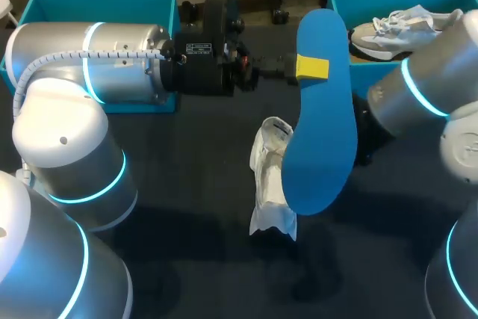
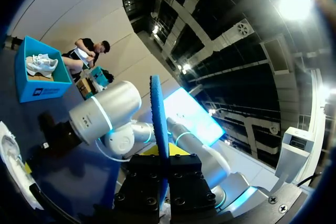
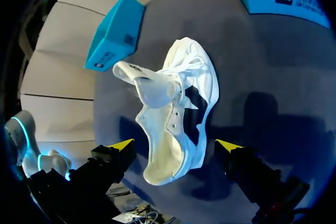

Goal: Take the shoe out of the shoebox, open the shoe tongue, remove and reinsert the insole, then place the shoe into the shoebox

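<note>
**A:** Shoe position?

**B:** The white shoe [image 1: 270, 184] lies on its side at the middle of the dark table [image 1: 187, 184], with its tongue [image 3: 142, 85] pulled out. Bare tabletop runs all round it, widest on the left and near sides.

**A:** And the insole?

**B:** The blue insole [image 1: 321, 110] is in the air above the shoe's right side, overlapping it from the head camera. The left gripper [image 1: 312, 67] is clamped on the insole's far part, one yellow tip pressed flat on its face.

**A:** The other end effector?

**B:** The right gripper [image 3: 176, 145] is spread wide. Its tips stand to either side of the shoe's near end, with a gap at each.

**A:** Edges?

**B:** The left shoebox [image 1: 97, 5] sits at the far left. The right shoebox [image 1: 358, 1] at the far right holds a second shoe [image 1: 396, 31], well apart from the first.
</note>
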{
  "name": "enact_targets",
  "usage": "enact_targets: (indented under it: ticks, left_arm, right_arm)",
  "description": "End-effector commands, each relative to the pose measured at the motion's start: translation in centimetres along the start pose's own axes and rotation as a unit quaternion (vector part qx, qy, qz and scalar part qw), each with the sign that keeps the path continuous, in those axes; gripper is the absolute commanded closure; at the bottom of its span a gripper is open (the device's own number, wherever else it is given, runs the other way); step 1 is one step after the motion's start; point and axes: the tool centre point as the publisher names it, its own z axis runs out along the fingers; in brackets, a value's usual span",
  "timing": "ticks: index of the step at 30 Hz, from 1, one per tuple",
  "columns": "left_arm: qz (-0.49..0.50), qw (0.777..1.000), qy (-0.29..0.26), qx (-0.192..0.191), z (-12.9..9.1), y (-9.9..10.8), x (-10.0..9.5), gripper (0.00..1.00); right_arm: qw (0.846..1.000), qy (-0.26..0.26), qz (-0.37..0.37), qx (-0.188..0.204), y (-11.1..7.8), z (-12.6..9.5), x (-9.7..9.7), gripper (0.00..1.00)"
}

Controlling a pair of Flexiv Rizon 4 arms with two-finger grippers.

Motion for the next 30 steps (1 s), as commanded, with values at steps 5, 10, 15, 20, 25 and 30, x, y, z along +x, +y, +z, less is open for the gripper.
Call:
enact_targets:
  ticks: [5,10,15,20,25,30]
  left_arm:
    - [0.000,1.000,0.000,0.002,0.1,0.2,0.0,1.00]
    - [0.000,1.000,0.000,0.002,0.1,0.2,0.0,1.00]
    - [0.000,1.000,0.000,0.002,0.1,0.2,0.0,1.00]
    - [0.000,1.000,0.000,0.002,0.1,0.2,0.0,1.00]
    - [0.000,1.000,0.000,0.002,0.1,0.2,0.0,1.00]
    - [0.000,1.000,0.000,0.002,0.1,0.2,0.0,1.00]
  right_arm:
    - [0.995,0.104,0.004,-0.007,0.3,-4.7,-1.2,0.00]
    - [0.988,0.151,0.000,-0.014,1.1,-6.8,-1.4,0.00]
    - [0.982,0.190,0.008,-0.018,1.9,-8.5,-1.4,0.00]
    - [0.971,0.235,0.020,-0.029,2.3,-10.0,-1.5,0.00]
    - [0.963,0.263,0.037,-0.038,2.4,-10.6,-1.7,0.00]
    - [0.963,0.263,0.037,-0.038,2.4,-10.6,-1.7,0.00]
